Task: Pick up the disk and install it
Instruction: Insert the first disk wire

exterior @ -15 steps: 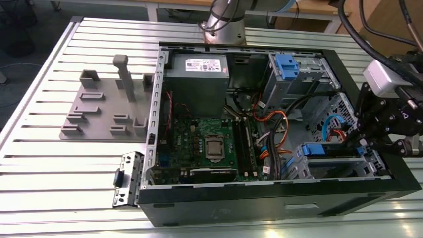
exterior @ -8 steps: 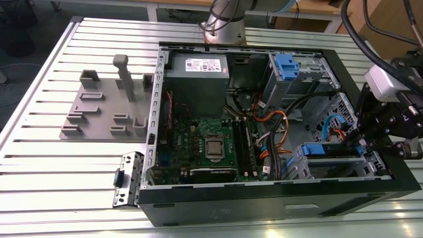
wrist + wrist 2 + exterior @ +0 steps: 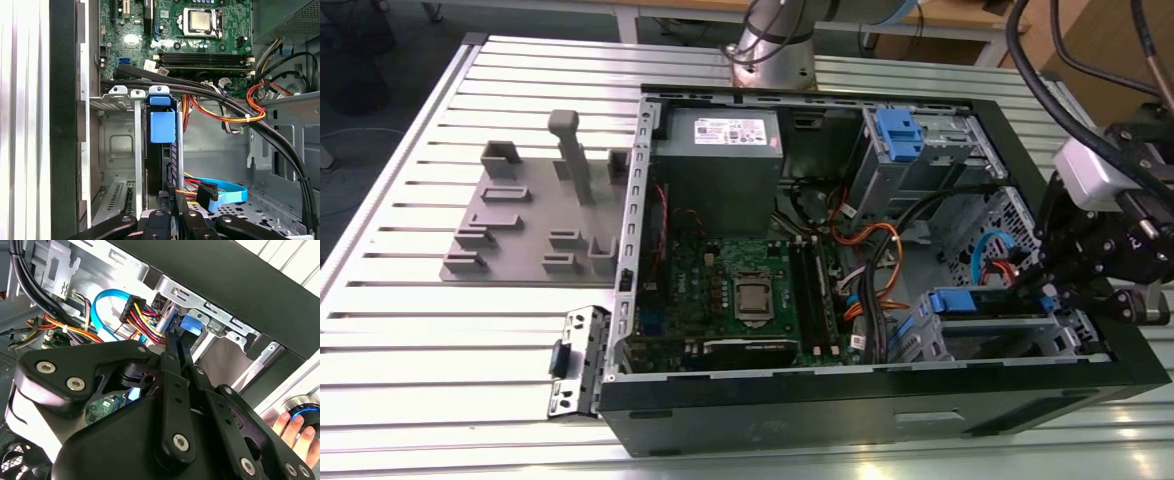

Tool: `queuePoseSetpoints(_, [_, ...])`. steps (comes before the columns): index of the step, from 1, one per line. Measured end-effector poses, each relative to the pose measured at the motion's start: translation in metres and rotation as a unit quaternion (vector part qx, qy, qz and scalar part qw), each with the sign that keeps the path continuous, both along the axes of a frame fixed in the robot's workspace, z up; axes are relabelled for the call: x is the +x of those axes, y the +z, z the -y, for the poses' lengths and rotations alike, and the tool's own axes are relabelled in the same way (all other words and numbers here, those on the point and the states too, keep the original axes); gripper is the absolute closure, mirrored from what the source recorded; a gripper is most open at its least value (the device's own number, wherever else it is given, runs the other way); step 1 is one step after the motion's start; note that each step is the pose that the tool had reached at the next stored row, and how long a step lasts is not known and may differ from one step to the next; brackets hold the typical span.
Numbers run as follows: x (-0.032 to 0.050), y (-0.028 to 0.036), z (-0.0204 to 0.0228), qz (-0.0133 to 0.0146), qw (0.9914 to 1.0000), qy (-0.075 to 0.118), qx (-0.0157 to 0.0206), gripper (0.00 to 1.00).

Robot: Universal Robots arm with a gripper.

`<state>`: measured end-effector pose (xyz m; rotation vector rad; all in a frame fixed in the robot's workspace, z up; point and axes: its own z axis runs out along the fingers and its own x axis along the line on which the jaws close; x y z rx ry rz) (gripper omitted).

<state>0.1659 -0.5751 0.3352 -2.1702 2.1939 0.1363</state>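
The disk point(image 3: 958, 301) stands on edge in the lower drive bay at the computer case's front, on the exterior view's right. Of it I see mostly its blue bracket point(image 3: 162, 127) between the bay's metal rails. My gripper point(image 3: 1030, 290) reaches into the case from the exterior view's right. In the second wrist view its two black fingers converge with a narrow gap between them, and the gripper point(image 3: 175, 337) tip rests against the blue bracket point(image 3: 190, 324). The drive's body is hidden by the bay and the fingers.
Bundled black, orange and light blue cables point(image 3: 235, 112) run close beside the bay. The motherboard point(image 3: 747, 290) lies mid-case. A second blue bracket point(image 3: 901, 135) sits in the upper cage. A grey fixture point(image 3: 534, 215) stands on the slotted table. A person's hand point(image 3: 292, 430) rests outside the case.
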Motion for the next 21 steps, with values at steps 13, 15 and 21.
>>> queuePoseSetpoints(13, [-0.0017, 0.0003, 0.0, 0.0015, 0.99999, 0.0, 0.0029, 0.84])
queuePoseSetpoints(15, [-0.0017, 0.0015, 0.0, 0.0016, 0.99999, 0.0, 0.0041, 0.84])
queuePoseSetpoints(21, [-0.0017, 0.0011, 0.0, 0.0016, 0.99984, 0.0, 0.018, 0.84])
